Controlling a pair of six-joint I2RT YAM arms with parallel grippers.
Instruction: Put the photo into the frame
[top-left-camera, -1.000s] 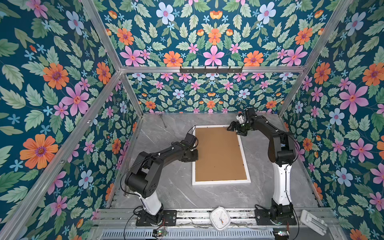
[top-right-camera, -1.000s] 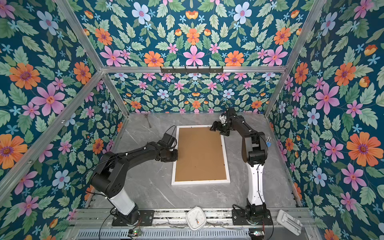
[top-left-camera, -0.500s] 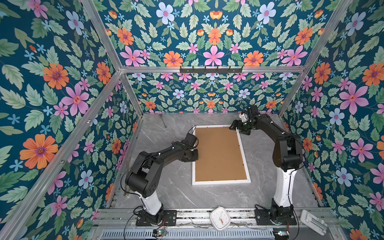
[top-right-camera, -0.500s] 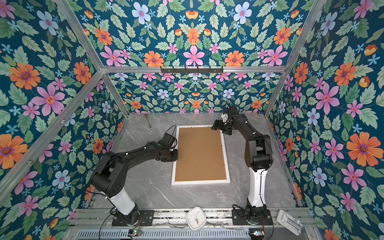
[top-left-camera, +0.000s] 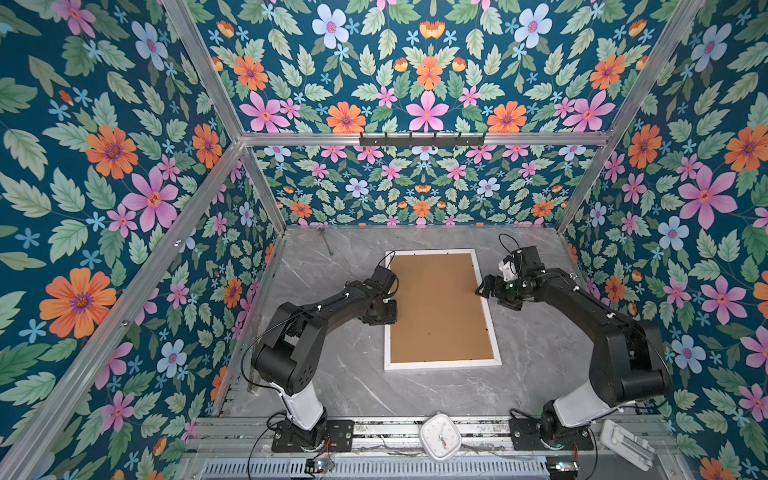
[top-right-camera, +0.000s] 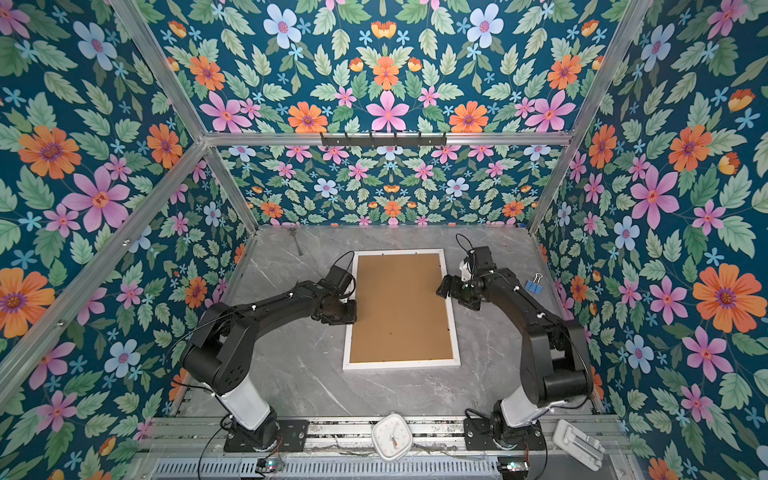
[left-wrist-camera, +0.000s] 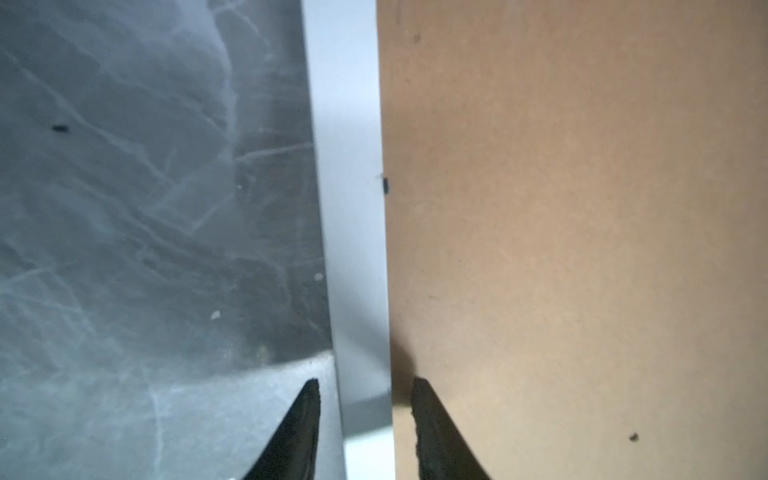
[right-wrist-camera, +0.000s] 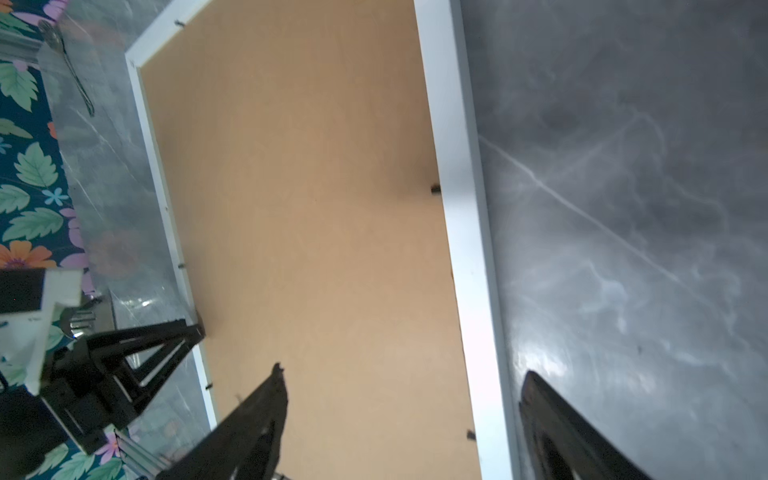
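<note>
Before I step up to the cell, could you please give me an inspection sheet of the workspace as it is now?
Surface: grey marble table, no spill seen.
Job's things: frame lies back side up with the brown backing board in it; photo not seen.
Clutter: spoon far left; blue binder clips far right; clock and white device on the near rail.
Grippers: left gripper open, fingers either side of the frame's left border; right gripper open wide over the right border.
Cables: black cable loops above the right wrist.
Surroundings: floral walls; hook rail on the back wall.
</note>
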